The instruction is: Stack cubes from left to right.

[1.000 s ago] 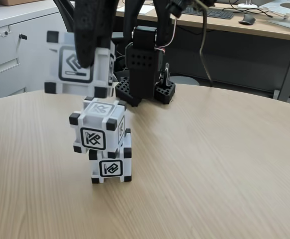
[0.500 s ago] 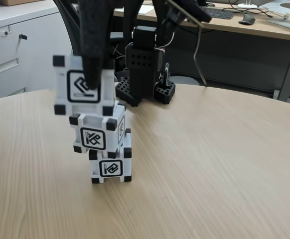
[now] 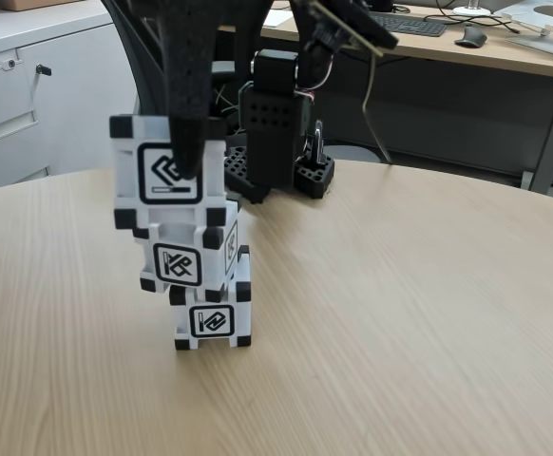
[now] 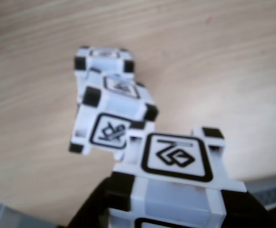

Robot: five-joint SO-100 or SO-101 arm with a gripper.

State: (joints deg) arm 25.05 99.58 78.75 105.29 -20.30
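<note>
Cubes stand as a crooked column on the left part of the round wooden surface [image 3: 400,313] in the fixed view. Top cube [image 3: 167,173] sits farthest left, its lower edge at or just on the middle cube [image 3: 189,255], though from this angle I cannot be sure it rests fully there. That middle cube is turned slightly and overhangs to the left of the bottom cube [image 3: 210,318], which stands on the surface nearer the camera. The gripper [image 3: 183,142] comes down from above with its black fingers [image 3: 187,90] closed against the top cube, one finger lying across its near face. In the wrist view the top cube [image 4: 176,175] fills the near foreground, with the middle cube [image 4: 112,118] and bottom cube [image 4: 105,59] stepping away beyond it. Further right in the fixed view, the arm's black base [image 3: 276,142] stands at the far edge of the surface, and an office desk [image 3: 486,47] runs behind
</note>
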